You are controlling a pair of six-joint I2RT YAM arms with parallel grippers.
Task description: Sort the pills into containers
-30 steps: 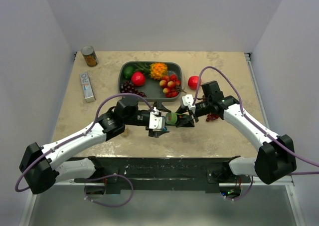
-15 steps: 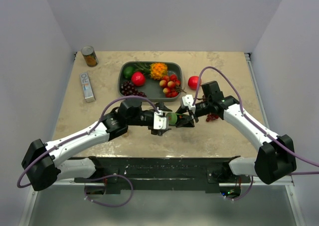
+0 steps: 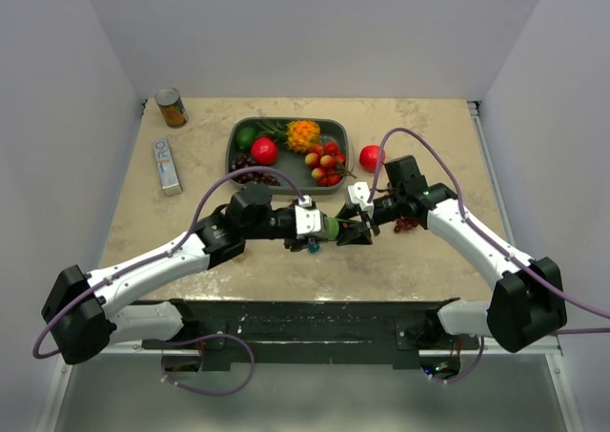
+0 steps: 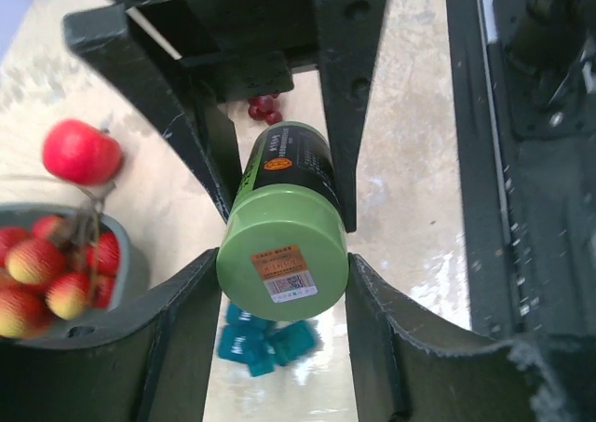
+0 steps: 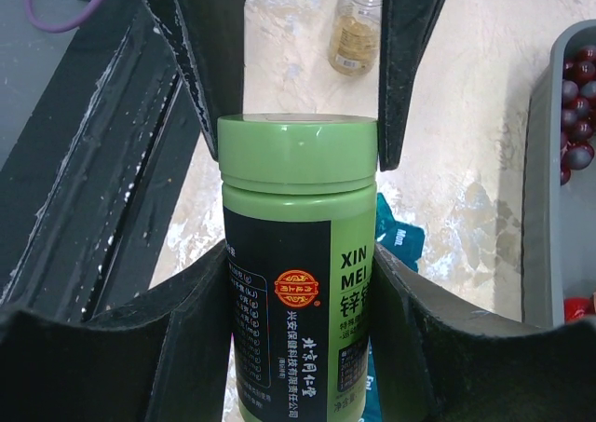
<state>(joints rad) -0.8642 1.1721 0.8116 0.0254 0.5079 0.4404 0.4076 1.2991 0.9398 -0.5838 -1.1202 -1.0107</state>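
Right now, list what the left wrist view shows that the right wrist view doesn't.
Left wrist only: a red apple, the red-yellow fruits in the grey tray, and the bottle cap with its stickered top. Right wrist only: the clear jar, the bottle's printed label, and the dark grapes in the tray. Both: the green pill bottle, the teal containers and the tray.

Table (image 3: pixel 419 127): tray (image 3: pixel 289 168), tin can (image 3: pixel 171 108), apple (image 3: pixel 372 157), teal containers (image 4: pixel 265 341).
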